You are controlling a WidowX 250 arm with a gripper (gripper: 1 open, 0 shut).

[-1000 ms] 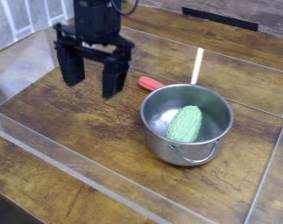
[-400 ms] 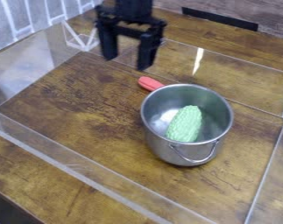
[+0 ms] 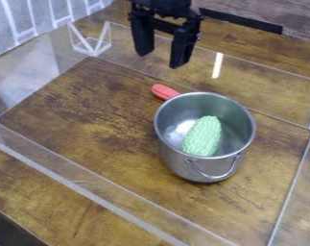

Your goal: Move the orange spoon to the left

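Observation:
Only the red-orange handle end of the orange spoon (image 3: 164, 92) shows, lying on the wooden table just left of and behind the steel pot (image 3: 203, 135); the rest of it is hidden behind the pot's rim. My black gripper (image 3: 162, 49) hangs above the table behind the spoon, pointing down. Its two fingers stand apart and open, with nothing between them. Inside the pot lies a green knobbly object (image 3: 203, 135).
Clear plastic walls (image 3: 67, 178) fence in the wooden table on the front, left and back sides. A small clear triangular stand (image 3: 88, 38) sits at the back left. The pot's handle (image 3: 214, 168) points toward the front.
The gripper has moved away from the front-left area toward the back and right, rising a little. It stays open. Spoon and pot have not moved.

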